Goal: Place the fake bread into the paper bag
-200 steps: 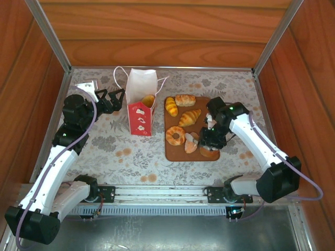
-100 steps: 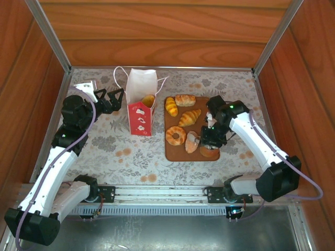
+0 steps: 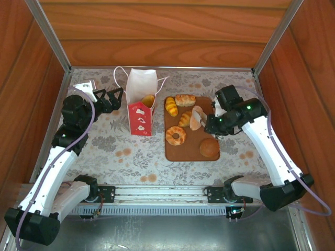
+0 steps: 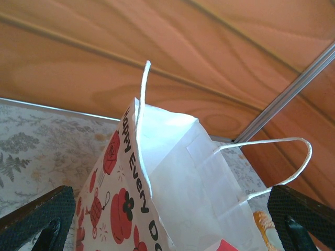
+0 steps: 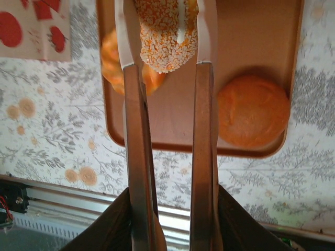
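Note:
The paper bag (image 3: 141, 107) stands upright left of the brown tray (image 3: 191, 154), with one fake bread (image 3: 148, 99) inside it. My left gripper (image 3: 111, 99) is open at the bag's left side; its dark fingers (image 4: 36, 225) point toward the bag (image 4: 172, 193). My right gripper (image 3: 212, 124) is shut on metal tongs (image 5: 137, 157), which pinch a crumb-coated roll (image 5: 165, 31) above the tray. On the tray lie two croissants (image 3: 171, 106), an oval roll (image 3: 185, 100), a ring doughnut (image 3: 176, 136) and a round bun (image 3: 209, 148).
Wooden walls enclose the floral-patterned table (image 3: 120, 151) on three sides, with metal posts in the far corners. A small white part of the left arm's wrist shows at the far left. The round bun (image 5: 253, 111) sits at the tray's near right corner.
The tongs have closed on the roll and lifted it from the tray's near part toward the far side. The left arm has not moved.

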